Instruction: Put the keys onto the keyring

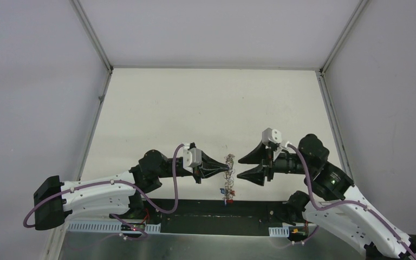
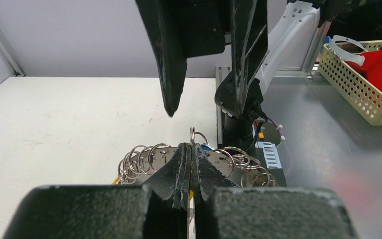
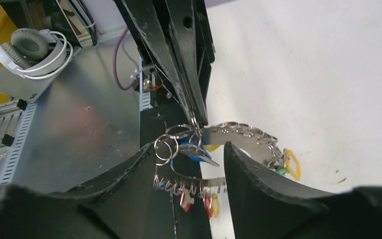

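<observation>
Left hand (image 1: 228, 172) fully closed, pinching keyring (image 3: 243, 132). Right hand (image 1: 239, 168) jaws apart, empty, faces it head-on; blue-tag key (image 3: 195, 152) just ahead.

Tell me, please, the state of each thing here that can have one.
left fingers, shut on the keyring.
right fingers, open, holding nothing.
keyring, hanging from the left fingers.
keys, strung on the keyring, coloured tags dangling.
</observation>
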Controlling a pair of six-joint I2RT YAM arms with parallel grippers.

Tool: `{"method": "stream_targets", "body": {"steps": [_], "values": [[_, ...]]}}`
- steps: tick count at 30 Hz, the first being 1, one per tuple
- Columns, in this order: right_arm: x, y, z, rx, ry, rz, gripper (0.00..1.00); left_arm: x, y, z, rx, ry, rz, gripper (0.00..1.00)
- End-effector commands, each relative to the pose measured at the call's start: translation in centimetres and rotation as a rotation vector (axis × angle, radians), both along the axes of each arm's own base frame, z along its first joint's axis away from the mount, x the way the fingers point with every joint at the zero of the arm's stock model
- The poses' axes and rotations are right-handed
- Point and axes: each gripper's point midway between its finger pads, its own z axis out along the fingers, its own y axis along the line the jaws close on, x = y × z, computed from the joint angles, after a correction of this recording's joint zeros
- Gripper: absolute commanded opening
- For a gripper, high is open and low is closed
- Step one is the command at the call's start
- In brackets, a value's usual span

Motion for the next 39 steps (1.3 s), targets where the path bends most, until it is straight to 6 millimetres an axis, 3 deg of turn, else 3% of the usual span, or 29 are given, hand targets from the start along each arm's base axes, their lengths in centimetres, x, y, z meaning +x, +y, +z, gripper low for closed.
{"method": "stream_targets", "body": {"steps": [1, 7, 15, 21, 29, 30, 34, 39], "values": [[0.1, 0.5, 3.0, 0.117, -0.121, 0.024, 0.54, -0.9, 1.2, 6.2, -0.179, -0.071, -0.014, 0.00], [0.1, 1.6, 3.1, 0.116, -0.104, 0.075, 0.42, -0.9, 1.2, 6.2, -0.179, -0.070, -0.014, 0.00], [0.8, 2.3, 2.4, 0.099, -0.088, 0.082, 0.41, -0.9, 1.3, 6.2, -0.181, -0.073, -0.012, 0.00], [0.7, 2.7, 1.6, 0.092, -0.066, 0.104, 0.25, -0.9, 1.5, 6.2, -0.184, -0.074, -0.005, 0.00], [-0.1, 2.4, 0.9, 0.089, -0.058, 0.132, 0.27, -0.9, 1.6, 6.2, -0.185, -0.075, -0.001, 0.00], [-0.1, 2.4, 0.7, 0.086, -0.053, 0.135, 0.26, -0.9, 1.6, 6.2, -0.186, -0.075, -0.001, 0.00], [-0.2, 2.4, 0.7, 0.084, -0.056, 0.141, 0.00, -0.9, 1.6, 6.2, -0.187, -0.076, -0.002, 0.00], [-0.1, 2.3, 0.9, 0.084, -0.071, 0.138, 0.00, -0.8, 1.5, 6.1, -0.181, -0.073, -0.001, 0.00]]}}
